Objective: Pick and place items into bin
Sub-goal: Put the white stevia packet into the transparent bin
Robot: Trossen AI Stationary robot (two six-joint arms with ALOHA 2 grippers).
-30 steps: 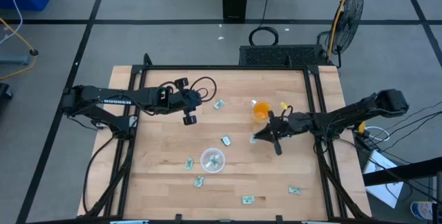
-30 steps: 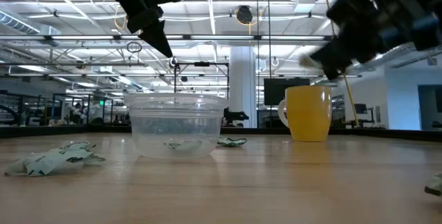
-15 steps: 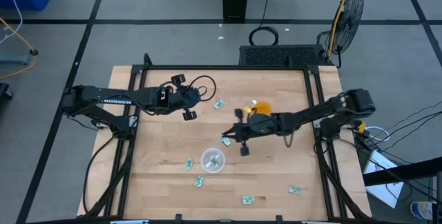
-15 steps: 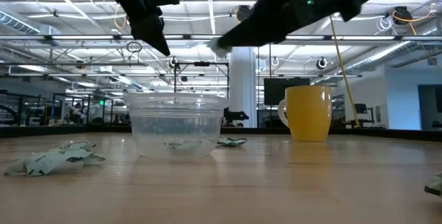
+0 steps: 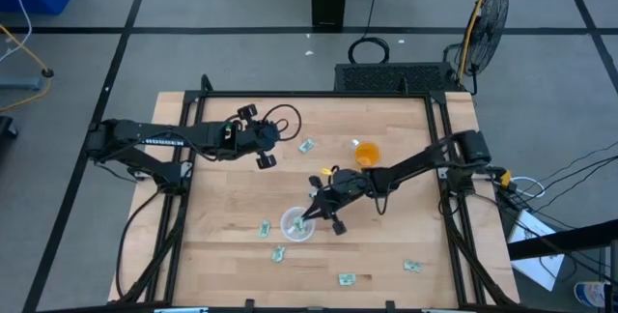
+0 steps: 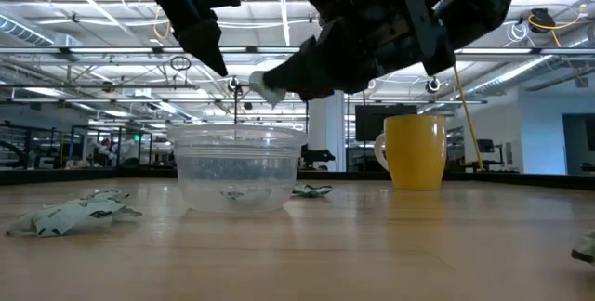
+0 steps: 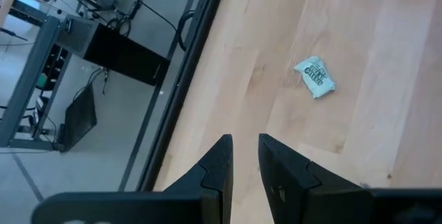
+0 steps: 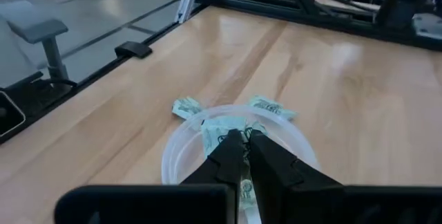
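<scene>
From bench height, a crumpled packet (image 6: 74,214) lay nearest, its pale green-and-white wrapper creased and flat against the wood. Beyond it stood the bin (image 6: 236,168), a round clear plastic dish with thin glossy walls and at least one packet already inside. The right tool (image 5: 307,218) hung just above the bin's rim, its fingers (image 8: 264,156) pinched together on a held packet (image 8: 222,128), a small pale slip at their tips. To finish this step well, I judged the tool should be centred over the dish's opening and kept low before parting, since such a light flat wrapper could flutter past the rim or cling to a finger. Other packets lay scattered on the smooth, pale-grained bench (image 5: 386,245), two just beside the dish. Farther back stood a smooth orange cup (image 6: 415,153). Farthest, the left tool (image 5: 262,155) waited near the back of the bench, its fingers nearly together and holding nothing.
</scene>
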